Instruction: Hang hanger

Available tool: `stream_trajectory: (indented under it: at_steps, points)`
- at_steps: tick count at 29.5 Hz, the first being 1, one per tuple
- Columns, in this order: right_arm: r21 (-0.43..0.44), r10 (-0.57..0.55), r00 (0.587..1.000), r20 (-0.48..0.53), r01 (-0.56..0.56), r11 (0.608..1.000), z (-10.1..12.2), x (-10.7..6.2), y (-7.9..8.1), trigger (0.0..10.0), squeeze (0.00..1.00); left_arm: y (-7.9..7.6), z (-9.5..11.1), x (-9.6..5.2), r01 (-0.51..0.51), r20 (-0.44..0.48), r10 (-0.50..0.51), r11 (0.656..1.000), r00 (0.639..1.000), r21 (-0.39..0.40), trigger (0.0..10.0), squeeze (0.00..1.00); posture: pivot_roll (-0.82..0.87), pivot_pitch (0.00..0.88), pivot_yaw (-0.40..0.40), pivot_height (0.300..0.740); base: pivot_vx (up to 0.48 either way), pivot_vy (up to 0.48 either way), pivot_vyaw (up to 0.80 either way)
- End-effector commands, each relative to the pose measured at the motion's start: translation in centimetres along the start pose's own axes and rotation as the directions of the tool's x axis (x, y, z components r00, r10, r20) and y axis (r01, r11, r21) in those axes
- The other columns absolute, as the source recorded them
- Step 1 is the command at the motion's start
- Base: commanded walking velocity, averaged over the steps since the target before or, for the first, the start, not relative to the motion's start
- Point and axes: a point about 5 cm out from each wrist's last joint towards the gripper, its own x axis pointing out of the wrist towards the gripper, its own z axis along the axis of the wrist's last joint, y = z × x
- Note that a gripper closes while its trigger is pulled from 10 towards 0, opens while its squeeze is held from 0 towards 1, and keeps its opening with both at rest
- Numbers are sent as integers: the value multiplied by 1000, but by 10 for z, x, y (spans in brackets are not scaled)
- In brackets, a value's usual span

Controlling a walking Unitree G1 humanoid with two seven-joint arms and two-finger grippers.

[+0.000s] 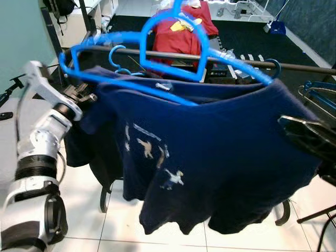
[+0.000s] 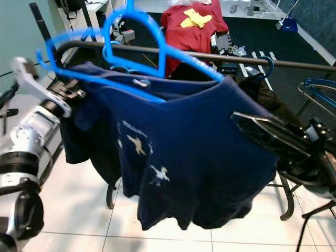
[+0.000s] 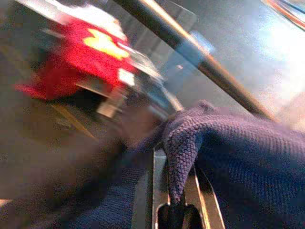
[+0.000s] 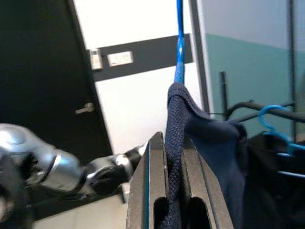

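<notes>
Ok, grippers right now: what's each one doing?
Left gripper: shut on the navy T-shirt, at its shoulder.
Right gripper: shut on the navy T-shirt's other shoulder.

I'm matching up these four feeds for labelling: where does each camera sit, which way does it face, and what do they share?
Left eye view: on the head, looking forward and down at the navy T-shirt on its blue hanger before the rail; left arm at left.
Right eye view: same scene; right gripper at right.
Left wrist view: along the left gripper, pinching shirt fabric.
Right wrist view: along the right gripper's fingers, pinching fabric, with the left arm beyond.
All share the shirt.
</notes>
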Motion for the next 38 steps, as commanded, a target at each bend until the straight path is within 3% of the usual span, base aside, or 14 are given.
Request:
stream_trajectory:
  at_steps: [1, 3, 4, 6, 7, 8, 9, 12, 14, 20, 27, 31, 37, 38]
  points:
    - [-54, -17, 1000, 7, 18, 998, 2, 1, 0, 0, 0, -19, -11, -7, 195, -88, -193, 981, 977, 20, 6549, 0, -88, 134, 7, 740, 0, 0, 0]
    - [-54, -17, 1000, 7, 18, 998, 2, 1, 0, 0, 0, -19, -11, -7, 195, -88, -193, 981, 977, 20, 6549, 0, -88, 134, 7, 740, 0, 0, 0]
    - [-61, -48, 998, -48, 45, 997, -3, 0, -3, 0, 0, -34, -13, -24, 414, -165, -399, 908, 902, 69, 10000, 0, -91, 131, 8, 740, 0, 0, 0]
    - [-74, -100, 971, -219, 86, 994, -14, -6, -7, 0, 0, -48, -4, -60, 674, -275, -637, 737, 720, 55, 10000, 0, -90, 127, 7, 740, 0, 0, 0]
    - [-74, -100, 971, -219, 86, 994, -14, -6, -7, 0, 0, -48, -4, -60, 674, -275, -637, 737, 720, 55, 10000, 0, -90, 127, 7, 740, 0, 0, 0]
    - [-79, -126, 939, -319, 106, 991, -21, -11, -9, 0, 0, -51, 3, -71, 727, -296, -688, 685, 663, 37, 10000, 631, -91, 127, 6, 740, 0, 0, 0]
    - [-87, -151, 896, -417, 126, 988, -28, -17, -12, 0, 0, -54, 10, -79, 758, -306, -716, 651, 627, 31, 10000, 1000, -91, 126, 4, 740, 0, 0, 0]
    - [-89, -168, 853, -495, 142, 986, -35, -23, -14, 0, 0, -56, 15, -84, 777, -317, -730, 629, 605, 36, 10000, 1000, -90, 127, -1, 740, 0, 0, 0]
    - [-88, -181, 760, -624, 161, 983, -42, -35, -16, 0, 0, -60, 25, -94, 804, -327, -751, 593, 574, 49, 10000, 1000, -93, 129, -5, 740, 0, 0, 0]
    - [-86, -175, 737, -653, 157, 984, -39, -39, -16, 0, 0, -64, 30, -100, 821, -313, -773, 569, 552, 42, 10000, 1000, -92, 132, -12, 740, 0, 0, 0]
    - [-82, -107, 814, -570, 74, 994, -23, -25, -11, 0, 0, -77, 16, -93, 828, -248, -803, 560, 542, -1, 10000, 1000, -95, 136, -11, 740, 0, 0, 0]
    - [-97, 29, 900, -435, -79, 992, 0, -4, -1, 0, 0, -83, -4, -79, 822, -237, -799, 570, 552, -9, 10000, 1000, -98, 133, -2, 740, 0, 0, 0]
    - [-113, 93, 905, -415, -153, 982, 9, 1, 3, 0, 0, -82, -3, -74, 810, -232, -786, 587, 573, 11, 10000, 1000, -97, 134, 2, 740, 0, 0, 0]
    - [-108, 111, 900, -420, -171, 979, 8, 2, 3, 0, 0, -83, -2, -73, 810, -230, -785, 587, 575, 20, 10000, 0, -95, 134, 3, 740, 0, 0, 0]
